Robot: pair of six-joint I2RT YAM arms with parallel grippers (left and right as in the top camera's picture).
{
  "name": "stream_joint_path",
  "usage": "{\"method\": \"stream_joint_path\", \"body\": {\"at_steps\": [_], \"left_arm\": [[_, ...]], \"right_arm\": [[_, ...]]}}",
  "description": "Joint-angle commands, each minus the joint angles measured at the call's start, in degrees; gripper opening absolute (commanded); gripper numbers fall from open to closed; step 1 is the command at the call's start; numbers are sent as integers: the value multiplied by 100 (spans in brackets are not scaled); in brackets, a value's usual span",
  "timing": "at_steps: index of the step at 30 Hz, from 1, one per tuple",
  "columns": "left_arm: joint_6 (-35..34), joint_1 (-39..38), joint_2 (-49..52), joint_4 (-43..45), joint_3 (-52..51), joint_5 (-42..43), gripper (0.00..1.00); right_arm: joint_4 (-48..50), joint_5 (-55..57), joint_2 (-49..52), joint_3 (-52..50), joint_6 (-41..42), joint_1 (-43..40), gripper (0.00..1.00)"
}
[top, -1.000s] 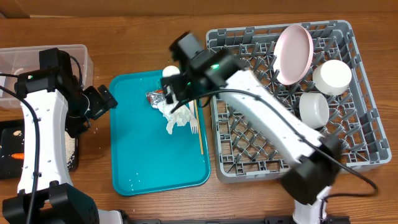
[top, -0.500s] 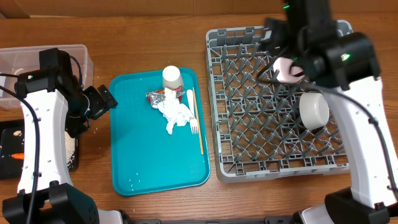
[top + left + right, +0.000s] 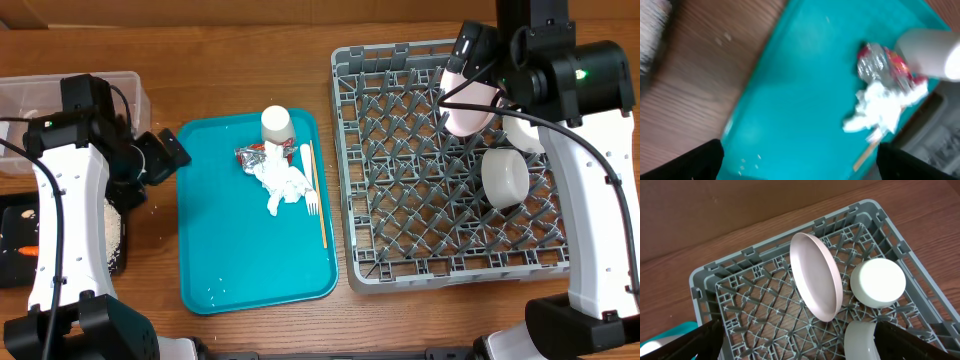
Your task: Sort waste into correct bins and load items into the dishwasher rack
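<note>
**Hovering with both grippers spread wide and empty**

At the far left you are looking at one clear plastic tub (image 3: 135,85), rectangular with rounded corners. Just in front of it one shallow black tray (image 3: 8,215) is sitting. Grainy beige scraps (image 3: 115,240) and one small orange carrot (image 3: 27,250) are lying in that tray.

Your left gripper (image 3: 800,147) is hanging by the left edge of the flat teal tray (image 3: 230,270). Its two dark fingers are standing far apart with nothing between them.

Five things are resting near the back of the teal tray:
- One smooth white cup (image 3: 276,124) is sitting farthest back.
- One crinkled red-and-silver wrapper (image 3: 250,156) is lying just in front of the cup.
- One crumpled white napkin (image 3: 283,185) is touching the wrapper.
- One white fork (image 3: 309,190) is running along the napkin's right side, tines toward the front.
- One thin wooden stick (image 3: 319,200) is lying straight just right of the fork.

To the right, one large square grey rack (image 3: 400,250) is showing lattice walls and a grid of upright pegs. One pale pink round plate (image 3: 816,277) is standing on edge among the pegs near the back. Two white round bowls are sitting just right of it. One bowl (image 3: 878,282) is turned base up. The other bowl (image 3: 860,340) is sitting nearer the front, only partly in the wrist view.

Your right gripper (image 3: 797,325) is hovering above the plate, fingers wide apart and gripping nothing.
</note>
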Motion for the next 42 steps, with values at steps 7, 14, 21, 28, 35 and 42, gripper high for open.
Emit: {"method": "stream_joint_path", "body": {"at_steps": [7,14,21,28,35,42], "left_arm": [[575,-949,-74,363,-7,1825,100],[-70,-2634,-33,1104,-7,-101,100],[-442,-3436,599,1130,-7,-868,100],[-551,-3303,1569,1296,-7,-804,100],[-549,-3405,2218,1596,-7,-767,100],[-544,-3532,2682,1832,-7,-831,100]], "right_arm": [[28,-7,-2,42,26,-11,100],[28,-7,-2,39,28,-11,100],[28,-7,-2,42,26,-11,100],[28,-7,-2,42,26,-11,100],[28,-7,-2,42,26,-11,100],[28,-7,-2,42,26,-11,100]]}}
